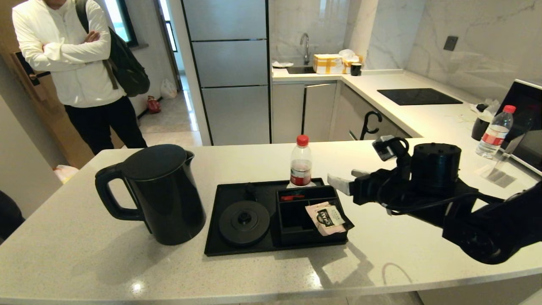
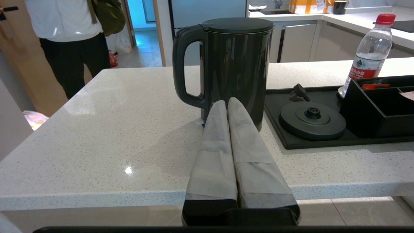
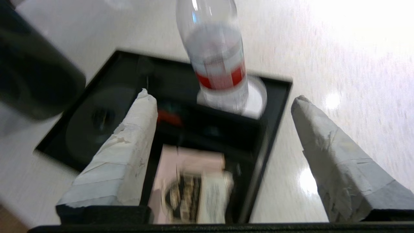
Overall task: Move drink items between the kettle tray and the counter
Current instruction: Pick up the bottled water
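Speckled stone counter (image 1: 84, 262) with the black kettle tray (image 1: 237, 250) as landmark.

Beside the tray's left edge stands the black electric kettle (image 1: 163, 192), off the round base (image 1: 244, 223). At the tray's far edge stands the red-capped bottle (image 1: 301, 163), its foot hidden behind the compartments. Right gripper (image 1: 345, 180) hovers beside the tray's right edge, fingers (image 3: 129, 152) spread wide, empty; the wrist picture is blurred. Left gripper (image 2: 228, 105), fingers together, points at the kettle from short of the counter.
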Controlling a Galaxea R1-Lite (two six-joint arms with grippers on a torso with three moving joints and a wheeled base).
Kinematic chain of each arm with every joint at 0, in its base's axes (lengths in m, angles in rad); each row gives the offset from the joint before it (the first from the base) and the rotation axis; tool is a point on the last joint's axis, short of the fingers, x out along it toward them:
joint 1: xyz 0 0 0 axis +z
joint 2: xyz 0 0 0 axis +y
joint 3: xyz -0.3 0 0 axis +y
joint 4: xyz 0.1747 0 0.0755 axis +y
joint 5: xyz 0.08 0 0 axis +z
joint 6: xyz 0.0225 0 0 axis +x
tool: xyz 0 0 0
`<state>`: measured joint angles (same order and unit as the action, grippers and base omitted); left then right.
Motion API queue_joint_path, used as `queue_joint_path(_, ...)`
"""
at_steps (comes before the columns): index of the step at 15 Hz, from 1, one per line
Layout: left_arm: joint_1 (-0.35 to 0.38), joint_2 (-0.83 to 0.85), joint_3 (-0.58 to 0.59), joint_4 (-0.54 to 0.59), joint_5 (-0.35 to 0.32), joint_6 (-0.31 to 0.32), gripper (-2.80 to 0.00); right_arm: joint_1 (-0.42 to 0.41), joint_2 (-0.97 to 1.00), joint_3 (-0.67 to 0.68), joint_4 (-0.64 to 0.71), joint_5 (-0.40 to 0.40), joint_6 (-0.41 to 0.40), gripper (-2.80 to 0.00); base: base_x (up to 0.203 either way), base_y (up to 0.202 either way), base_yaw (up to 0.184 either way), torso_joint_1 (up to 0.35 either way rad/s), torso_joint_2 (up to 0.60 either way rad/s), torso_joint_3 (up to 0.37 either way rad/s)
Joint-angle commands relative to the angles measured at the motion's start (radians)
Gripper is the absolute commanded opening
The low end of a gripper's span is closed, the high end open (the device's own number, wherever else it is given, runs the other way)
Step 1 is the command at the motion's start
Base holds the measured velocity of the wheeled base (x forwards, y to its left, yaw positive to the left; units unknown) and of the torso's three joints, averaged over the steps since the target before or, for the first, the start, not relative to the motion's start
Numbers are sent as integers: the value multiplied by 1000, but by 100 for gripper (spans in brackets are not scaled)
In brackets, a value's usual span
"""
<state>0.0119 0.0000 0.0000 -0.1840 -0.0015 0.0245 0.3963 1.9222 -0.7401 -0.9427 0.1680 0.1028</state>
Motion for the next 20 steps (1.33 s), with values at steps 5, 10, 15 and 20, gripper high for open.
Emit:
queue_joint_path(5, 0, 0, 40, -2, 0, 0, -280, 67, 178, -178, -24, -67, 2, 0, 0, 0, 0, 0, 0, 0)
queue_joint_path(10, 0, 0, 40, -2, 0, 0, -280, 87, 318, -396, -8, -192, 13, 0, 0, 0, 0, 0, 0, 0)
queue_joint_path(15, 0, 0, 40, -2, 0, 0, -280, 113, 464, -627, 57, -377, 13, 0, 0, 0, 0, 0, 0, 0)
queue_joint_path(20, 0, 0, 40, -2, 0, 0, -280, 127, 500, -693, 94, -400, 14, 0, 0, 0, 0, 0, 0, 0)
